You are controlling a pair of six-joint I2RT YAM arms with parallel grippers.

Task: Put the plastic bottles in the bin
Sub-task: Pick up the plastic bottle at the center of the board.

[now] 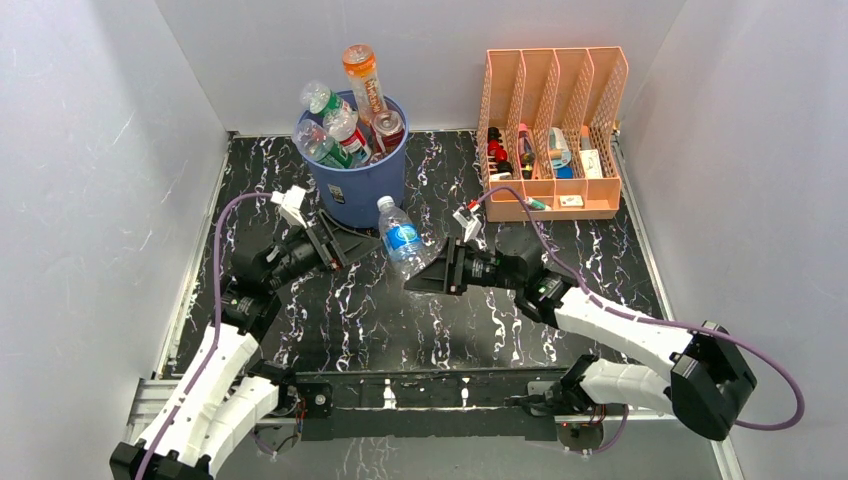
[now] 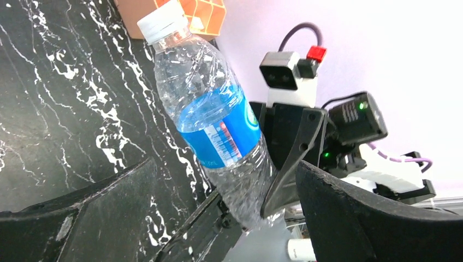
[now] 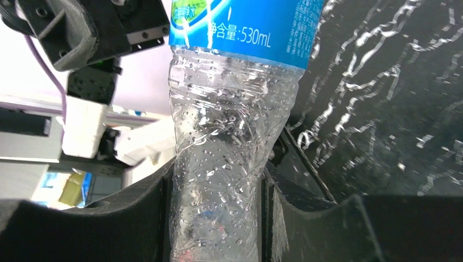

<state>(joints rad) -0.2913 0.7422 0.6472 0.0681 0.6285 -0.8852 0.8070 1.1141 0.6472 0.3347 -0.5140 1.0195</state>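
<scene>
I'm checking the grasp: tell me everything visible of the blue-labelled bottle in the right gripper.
The blue-labelled bottle is clear, crinkled thin plastic with a white cap, a blue label reading 530mL and droplets inside. It leans, cap uppermost, beside the blue bin, on its right in the top view. The right gripper is shut on its lower end; the open left gripper nearby seems clear of it.

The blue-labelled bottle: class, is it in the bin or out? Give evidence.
Out: the blue-labelled bottle is held tilted beside the bin, its base gripped by the right end effector.
</scene>
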